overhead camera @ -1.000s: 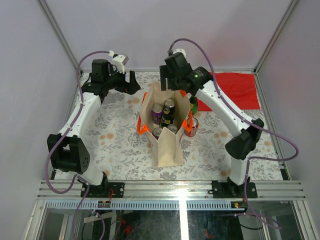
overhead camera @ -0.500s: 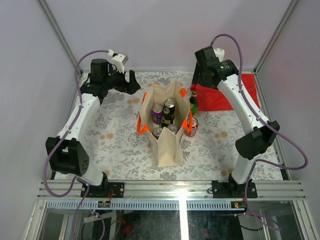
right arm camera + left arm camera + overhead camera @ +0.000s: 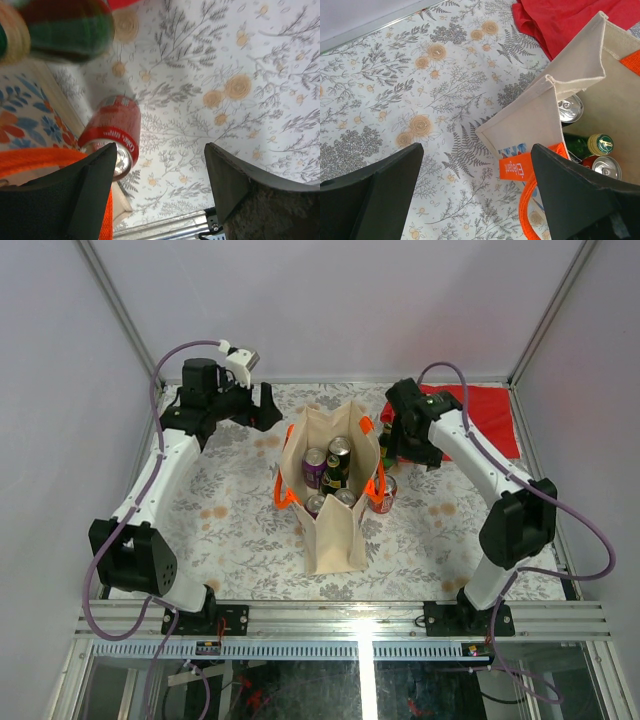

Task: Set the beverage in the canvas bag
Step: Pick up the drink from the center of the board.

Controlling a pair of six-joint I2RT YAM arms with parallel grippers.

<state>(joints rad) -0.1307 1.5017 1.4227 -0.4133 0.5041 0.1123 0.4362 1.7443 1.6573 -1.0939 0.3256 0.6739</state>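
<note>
Lettering "Elegant" marks the orange tag (image 3: 512, 166) on the canvas bag (image 3: 535, 115) beneath the open, empty left claw (image 3: 476, 150); right claw (image 3: 160, 147) also open, empty, above red can (image 3: 107, 132).

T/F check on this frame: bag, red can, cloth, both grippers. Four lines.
1. The bag stands open with cans inside. True.
2. The red can is in the bag. False: it is on the table, just outside the bag's right side.
3. The left gripper and right gripper are open, holding nothing. True.
4. The red cloth lies under the bag. False: it lies at the far right corner, apart from the bag.
</note>
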